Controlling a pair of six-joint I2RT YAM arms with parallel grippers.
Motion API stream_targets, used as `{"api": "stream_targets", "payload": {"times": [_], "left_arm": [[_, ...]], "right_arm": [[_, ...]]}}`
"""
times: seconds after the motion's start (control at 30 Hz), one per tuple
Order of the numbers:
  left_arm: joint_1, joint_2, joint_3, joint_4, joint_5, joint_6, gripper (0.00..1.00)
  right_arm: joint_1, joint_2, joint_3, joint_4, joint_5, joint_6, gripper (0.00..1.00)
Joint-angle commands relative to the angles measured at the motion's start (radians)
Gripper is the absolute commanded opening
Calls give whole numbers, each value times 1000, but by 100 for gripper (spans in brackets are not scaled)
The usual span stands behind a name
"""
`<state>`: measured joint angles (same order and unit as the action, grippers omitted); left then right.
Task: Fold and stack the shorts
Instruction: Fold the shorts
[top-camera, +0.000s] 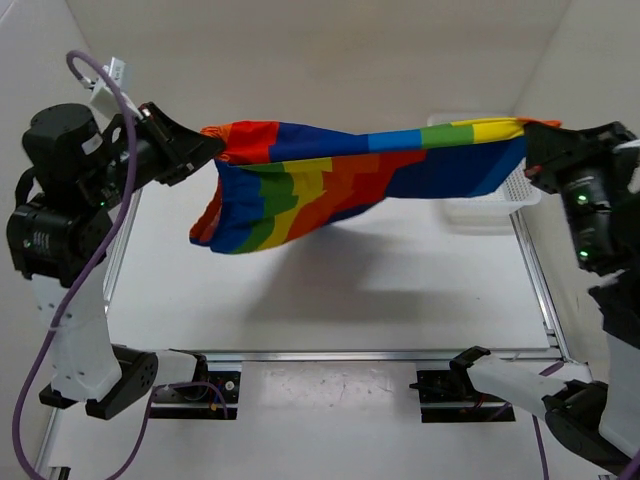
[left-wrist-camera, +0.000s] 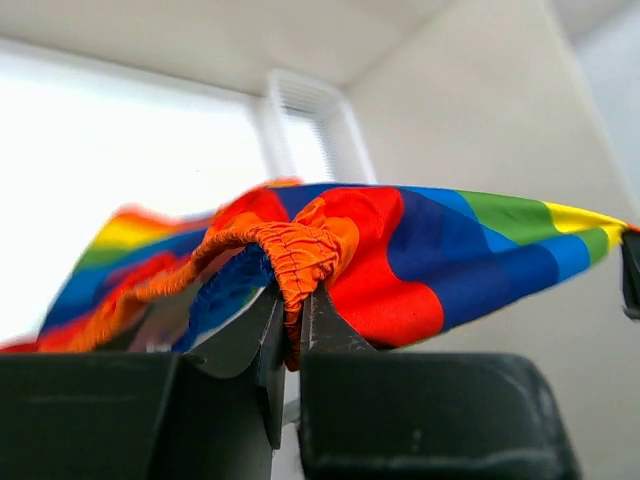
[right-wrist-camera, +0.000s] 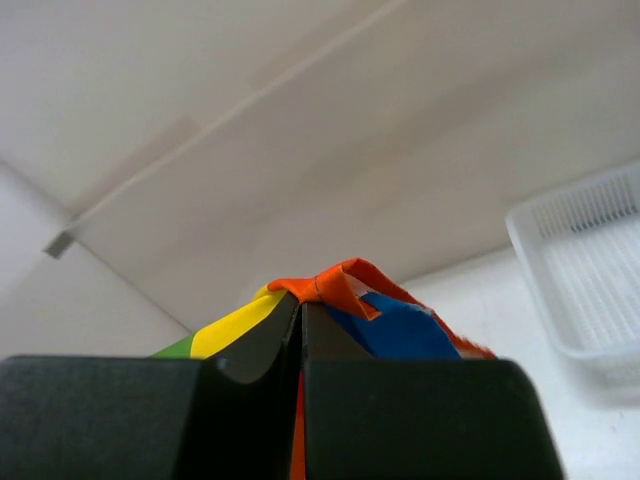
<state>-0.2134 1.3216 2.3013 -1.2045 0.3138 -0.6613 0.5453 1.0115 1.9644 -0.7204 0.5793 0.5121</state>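
The rainbow-striped shorts (top-camera: 350, 180) hang stretched in the air between both grippers, well above the table. My left gripper (top-camera: 212, 147) is shut on the gathered orange waistband (left-wrist-camera: 295, 255) at the left end. My right gripper (top-camera: 530, 145) is shut on an orange-hemmed corner (right-wrist-camera: 340, 285) at the right end. The cloth sags lower at the left (top-camera: 240, 225), and its shadow falls on the table below.
A white mesh basket (top-camera: 500, 205) stands at the back right of the table, partly behind the shorts; it also shows in the right wrist view (right-wrist-camera: 590, 270). The white table (top-camera: 330, 300) is edged by metal rails at the front and right.
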Motion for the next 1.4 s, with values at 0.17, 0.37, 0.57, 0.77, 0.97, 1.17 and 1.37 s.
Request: {"api": "stream_targets", "payload": {"times": [0.17, 0.37, 0.57, 0.77, 0.97, 1.17, 1.37], "left_arm": [[11, -50, 121, 6, 154, -63, 10], [11, -50, 80, 6, 142, -52, 10], [11, -16, -104, 62, 64, -9, 10], [63, 123, -353, 196, 51, 12, 10], [138, 419, -369, 249, 13, 71, 10], [247, 766, -168, 249, 48, 124, 10], [304, 968, -9, 249, 85, 134, 10]], "right_arm": [[-8, 91, 326, -13, -49, -136, 0], [-8, 183, 410, 24, -27, -155, 0], [-8, 321, 346, 88, 50, -217, 0], [-108, 635, 337, 88, -2, -228, 0], [-183, 989, 416, 88, -180, -204, 0], [-193, 1257, 528, 98, -311, -204, 0], [-212, 1279, 490, 117, -389, -193, 0]]}}
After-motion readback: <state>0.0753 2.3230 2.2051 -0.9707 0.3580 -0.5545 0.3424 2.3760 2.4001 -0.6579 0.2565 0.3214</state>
